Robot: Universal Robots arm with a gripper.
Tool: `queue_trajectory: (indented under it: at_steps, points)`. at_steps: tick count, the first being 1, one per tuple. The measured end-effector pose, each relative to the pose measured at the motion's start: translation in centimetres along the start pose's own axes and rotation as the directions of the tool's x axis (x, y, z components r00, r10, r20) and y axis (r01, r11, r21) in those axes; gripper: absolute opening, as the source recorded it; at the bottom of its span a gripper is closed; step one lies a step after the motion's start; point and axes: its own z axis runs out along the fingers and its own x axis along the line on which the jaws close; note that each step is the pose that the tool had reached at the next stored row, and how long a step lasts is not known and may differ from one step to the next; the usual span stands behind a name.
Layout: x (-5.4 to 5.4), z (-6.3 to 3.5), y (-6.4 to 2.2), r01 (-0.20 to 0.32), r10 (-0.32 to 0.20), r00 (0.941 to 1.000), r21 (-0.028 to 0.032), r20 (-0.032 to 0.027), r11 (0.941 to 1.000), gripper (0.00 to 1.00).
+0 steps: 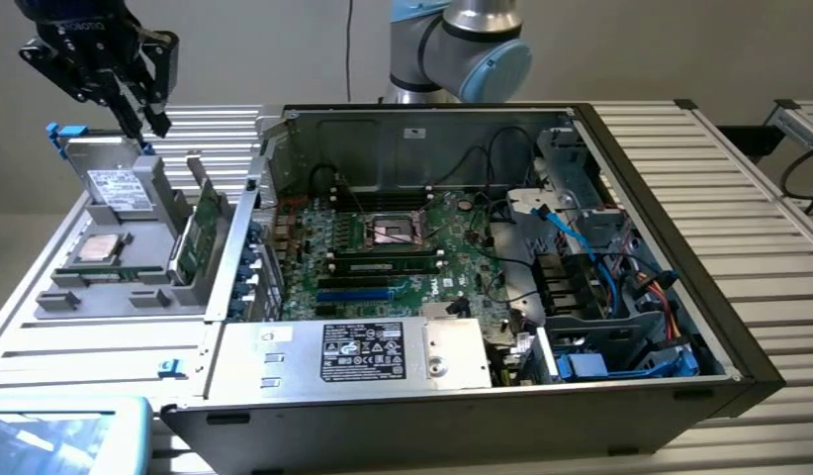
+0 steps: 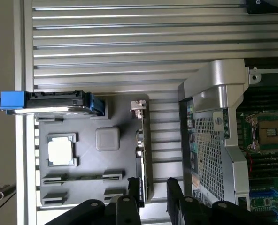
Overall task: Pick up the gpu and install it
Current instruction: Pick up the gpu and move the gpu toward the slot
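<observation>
In the exterior view you find the gripper (image 1: 145, 127) in the upper left of the frame, hanging in the air above the grey parts holder (image 1: 103, 297) and well clear of it. Its fingers point down, spread apart, with nothing between them. The gpu (image 1: 200, 233) stands on its long edge in a slot on the side of the holder toward the exterior view's right. It is just beside the open computer case (image 1: 644, 327), with its green face showing. On the holder you also see a silver drive (image 1: 113, 188) with a white label, propped up at the back, and a CPU (image 1: 97, 247) lying flat in a pocket. Inside the case lies the motherboard (image 1: 380, 247), with the power supply (image 1: 360, 351) toward the lower edge of the frame.

In the wrist view you look down on the holder (image 2: 82, 159) and the slatted table (image 2: 129, 47). The gripper (image 2: 153, 190) shows its dark fingers (image 2: 134, 194) partly open, and bare slats show in the gap. You see the gpu (image 2: 146, 150) edge-on as a thin strip between the holder's pockets and the case wall (image 2: 209, 140). The CPU (image 2: 61, 152) and the drive (image 2: 59, 101) sit in their places.
</observation>
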Motion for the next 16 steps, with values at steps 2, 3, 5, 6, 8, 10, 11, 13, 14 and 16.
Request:
queue_trajectory:
  at_steps: [2,3,5,6,8,10,11,13,14,16]
  points:
    - [0.0,0.00,0.00,0.000,0.000,1.0000,0.0000,0.0000,1.0000,0.43]
    - [0.0,0.00,0.00,0.000,0.000,1.0000,0.0000,0.0000,1.0000,0.43]
    - [0.0,0.02,-0.01,0.000,0.000,1.0000,-0.0001,0.0001,1.0000,0.49]
    - [0.1,0.14,-0.01,0.000,0.000,1.0000,-0.0004,0.0028,1.0000,0.49]
    - [0.5,0.43,-0.06,0.000,0.000,1.0000,-0.0006,0.0068,1.0000,0.49]
    - [0.8,0.77,-0.12,0.000,0.000,1.0000,-0.0008,0.0089,1.0000,0.49]
    - [0.9,0.94,-0.17,-0.001,0.001,1.0000,-0.0007,0.0090,1.0000,0.49]
    - [0.9,1.29,-0.26,-0.010,0.010,0.9999,0.0000,0.0095,0.9999,0.49]
    - [0.9,1.46,-0.28,-0.018,0.018,0.9998,0.0005,0.0099,0.9998,0.49]
    - [0.9,1.83,-0.35,-0.031,0.031,0.9995,0.0012,0.0107,0.9995,0.49]
